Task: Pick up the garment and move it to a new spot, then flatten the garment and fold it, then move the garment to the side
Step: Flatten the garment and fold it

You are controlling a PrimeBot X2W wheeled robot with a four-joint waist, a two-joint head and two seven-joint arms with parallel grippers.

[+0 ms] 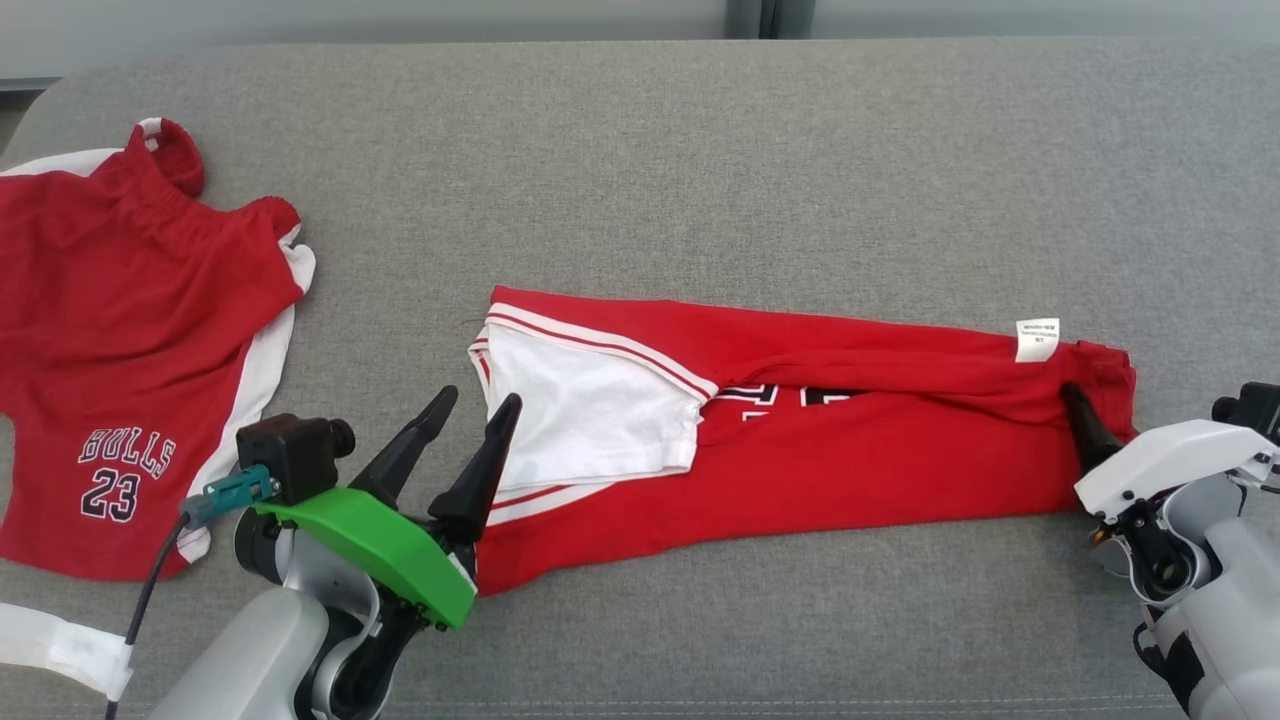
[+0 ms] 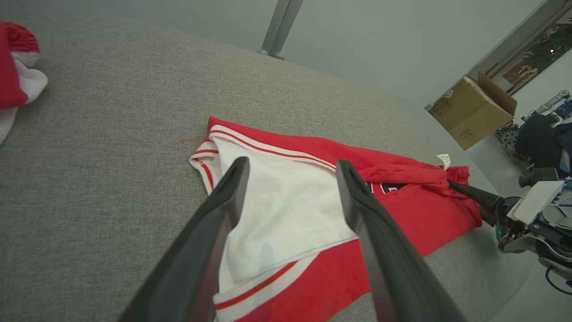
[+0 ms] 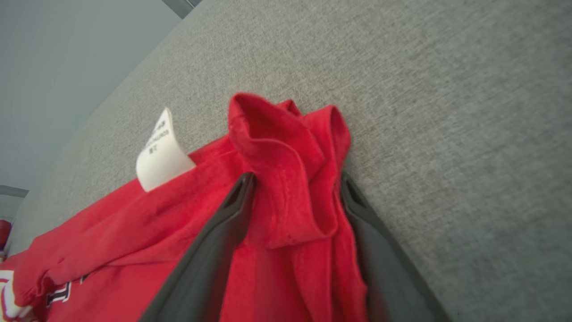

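Observation:
The garment [image 1: 850, 440], red with white trim and a white side panel, lies folded into a long strip across the middle of the grey padded surface [image 1: 700, 150]. My left gripper [image 1: 478, 400] is open just above the garment's left end, and the white panel [image 2: 286, 210] shows between its fingers. At the right end my right gripper [image 3: 296, 179] straddles the bunched red hem [image 3: 286, 134] with its jaws wide apart; cloth fills the gap. A white label [image 3: 163, 152] sticks up beside it.
A second red garment [image 1: 120, 330] printed "BULLS 23" lies spread at the far left. A white strip [image 1: 60, 645] sits at the lower left edge. Off the surface stands a cardboard box [image 2: 473, 112]. Bare grey padding lies behind and in front of the garment.

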